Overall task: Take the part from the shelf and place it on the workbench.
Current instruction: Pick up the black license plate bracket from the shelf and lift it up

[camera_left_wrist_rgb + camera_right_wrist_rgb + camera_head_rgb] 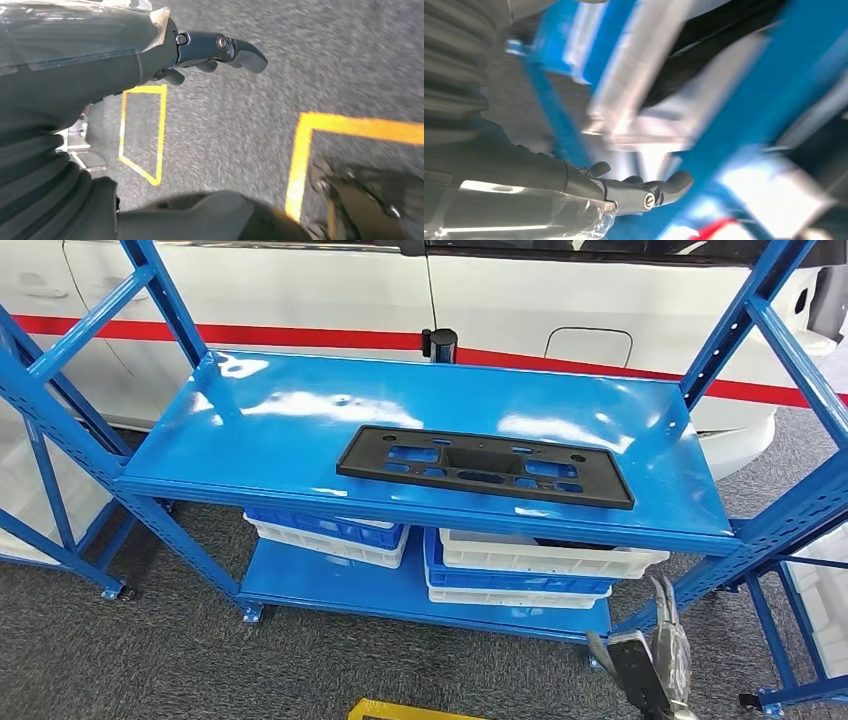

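- The part (pixel 485 466), a flat black plastic plate with rectangular cut-outs, is lying on the top board of the blue shelf (pixel 250 430), toward its front edge and a little right of the middle; nothing is touching it.
- The right hand (pixel 655 665) is reaching in at the lower right of the head view, well below the part and beside the shelf's lower right corner; its fingers are lying apart and holding nothing, as the right wrist view also suggests, though that picture is heavily blurred.
- The left hand (pixel 215 50) is hanging over the grey floor (pixel 240 125), fingers extended and gripping nothing.
- Stacked blue and white bins (pixel 520 570) are sitting on the lower board, partly hidden by the top board.
- Yellow lines (pixel 300 160) are running across the floor.
- A white car (pixel 300 290) with a red stripe is standing behind the shelf, cut off at the top.
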